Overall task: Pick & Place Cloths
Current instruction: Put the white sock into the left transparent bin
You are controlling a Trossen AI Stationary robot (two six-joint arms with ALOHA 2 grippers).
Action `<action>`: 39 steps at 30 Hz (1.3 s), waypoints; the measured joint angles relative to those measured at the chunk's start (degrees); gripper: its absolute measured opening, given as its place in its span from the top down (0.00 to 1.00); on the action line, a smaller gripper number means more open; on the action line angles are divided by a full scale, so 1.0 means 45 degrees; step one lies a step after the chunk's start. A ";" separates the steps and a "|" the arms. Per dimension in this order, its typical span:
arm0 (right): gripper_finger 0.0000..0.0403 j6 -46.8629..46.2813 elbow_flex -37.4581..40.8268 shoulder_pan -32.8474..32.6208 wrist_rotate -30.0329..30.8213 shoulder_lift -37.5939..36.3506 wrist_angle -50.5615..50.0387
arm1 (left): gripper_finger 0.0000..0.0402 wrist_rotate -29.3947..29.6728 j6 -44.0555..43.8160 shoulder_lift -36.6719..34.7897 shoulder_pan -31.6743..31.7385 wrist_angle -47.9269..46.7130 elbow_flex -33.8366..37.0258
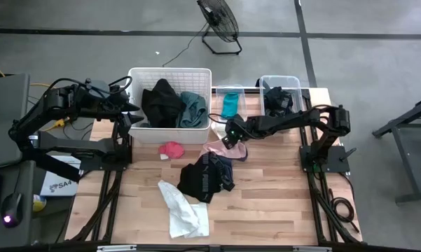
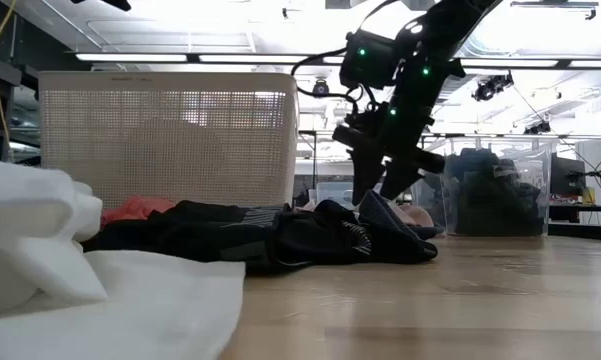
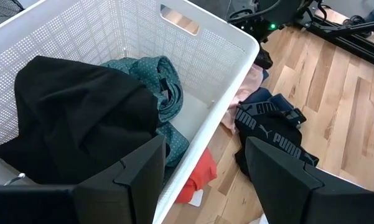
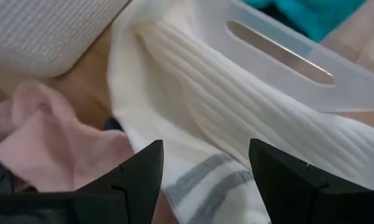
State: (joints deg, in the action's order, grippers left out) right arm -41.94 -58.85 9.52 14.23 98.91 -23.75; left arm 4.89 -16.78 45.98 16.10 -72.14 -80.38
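Note:
My right gripper (image 1: 232, 136) is open and points down at the table's middle, just in front of the small clear tub. In its wrist view the fingers (image 4: 205, 180) stand on either side of a white ribbed sock with grey stripes (image 4: 236, 118), beside a pale pink cloth (image 4: 43, 137). A black printed garment (image 1: 206, 178), a white cloth (image 1: 182, 210) and a red-pink piece (image 1: 171, 149) lie flat on the table. A black cloth (image 1: 161, 103) and a teal-green one (image 1: 192, 108) lie in the white basket (image 1: 169, 72). My left gripper (image 1: 132, 112) is open at the basket's left wall. My right gripper comes down from above with the white sock's striped part (image 4: 202, 177) between its open fingers. I cannot tell whether the fingers touch it. The sock lies on the table against the small tub's wall.
A small clear tub with a teal cloth (image 1: 230, 101) and a larger tub with black cloth (image 1: 280, 98) stand at the far edge, right of the basket. Bare wood (image 1: 280, 203) shows at the near right. A fan stands on the floor beyond the table.

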 joint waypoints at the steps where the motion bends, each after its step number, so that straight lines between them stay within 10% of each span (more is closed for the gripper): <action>1: 0.43 0.0219 0.0000 0.0004 -0.0051 0.0000 0.0003 | 0.46 0.0000 0.0000 0.0000 0.0005 0.0000 0.0000; 23: 0.45 -0.0082 -0.0054 0.0782 -0.1224 0.1780 0.0097 | 0.46 0.0000 -0.0513 0.0000 0.0000 0.0000 0.0000; 35: 0.95 -0.1054 -0.0047 0.0890 -0.2167 0.1812 -0.0254 | 0.46 0.0000 -0.0675 0.0000 0.0005 0.0000 0.0000; 39: 0.96 -0.1446 -0.0024 0.0736 -0.2945 0.1574 0.0101 | 0.46 0.0000 -0.0675 0.0000 0.0005 -0.0003 0.0000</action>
State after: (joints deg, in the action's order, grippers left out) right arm -48.45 -58.96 12.84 0.98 106.00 -23.29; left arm 4.89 -19.81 45.98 16.12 -72.15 -80.38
